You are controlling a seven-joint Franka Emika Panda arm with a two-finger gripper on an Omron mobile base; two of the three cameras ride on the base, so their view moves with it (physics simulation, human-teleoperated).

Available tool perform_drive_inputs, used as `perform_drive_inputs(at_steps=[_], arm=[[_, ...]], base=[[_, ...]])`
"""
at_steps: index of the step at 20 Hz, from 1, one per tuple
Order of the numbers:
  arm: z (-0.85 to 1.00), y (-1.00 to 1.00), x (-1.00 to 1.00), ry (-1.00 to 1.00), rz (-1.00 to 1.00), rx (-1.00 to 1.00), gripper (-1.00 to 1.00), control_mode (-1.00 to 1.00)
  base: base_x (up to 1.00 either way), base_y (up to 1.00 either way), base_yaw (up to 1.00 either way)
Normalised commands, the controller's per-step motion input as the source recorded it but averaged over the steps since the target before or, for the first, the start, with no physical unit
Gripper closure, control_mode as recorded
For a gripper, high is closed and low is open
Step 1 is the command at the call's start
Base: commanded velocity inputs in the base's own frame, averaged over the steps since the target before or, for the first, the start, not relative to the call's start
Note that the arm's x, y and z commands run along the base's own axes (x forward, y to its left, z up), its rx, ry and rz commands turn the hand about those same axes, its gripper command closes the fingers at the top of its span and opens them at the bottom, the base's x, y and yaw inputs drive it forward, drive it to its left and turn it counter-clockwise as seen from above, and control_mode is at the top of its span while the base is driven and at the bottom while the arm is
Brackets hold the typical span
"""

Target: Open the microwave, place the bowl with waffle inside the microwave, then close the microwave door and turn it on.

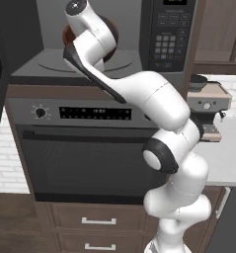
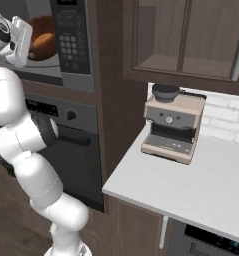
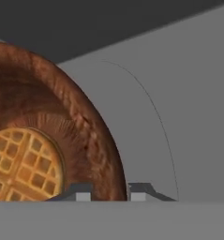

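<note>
The claw (image 3: 109, 191) is clamped on the rim of the bowl with waffle (image 3: 48, 140), inside the microwave (image 1: 90, 54) just above the turntable (image 3: 151, 136). I think it should lower the bowl flat near the middle, then open and pull straight back.

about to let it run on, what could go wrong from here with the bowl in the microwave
1. The gripper is shut on the rim of the bowl with waffle inside the microwave; pulling back before opening could drag the bowl out.
2. The bowl looks tilted, so the waffle may slide if it is dropped.
3. The arm reaches into the cavity, so the door cannot close yet.
</note>
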Motion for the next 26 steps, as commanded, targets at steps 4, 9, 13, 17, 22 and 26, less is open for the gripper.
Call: perform_drive_inputs(at_steps=[4, 9, 13, 17, 22, 26], arm=[[-0.19, 0.0, -0.06, -0.07, 0.0, 0.0, -1.0, -1.0], [0.0, 0.0, -0.22, -0.33, 0.0, 0.0, -1.0, -1.0], [-0.02, 0.0, -0.34, -0.46, 0.02, 0.0, -1.0, -1.0], [-0.16, 0.0, -0.56, -0.32, 0.01, 0.0, -1.0, -1.0], [-0.09, -0.05, -0.81, -0.26, 0.0, 0.0, -1.0, -1.0], [-0.09, -0.03, -0.92, -0.2, 0.0, 0.0, -1.0, -1.0]], base=[[0.0, 0.0, 0.0], [0.0, 0.0, 0.0], [0.0, 0.0, 0.0], [0.0, 0.0, 0.0], [0.0, 0.0, 0.0], [0.0, 0.0, 0.0]])
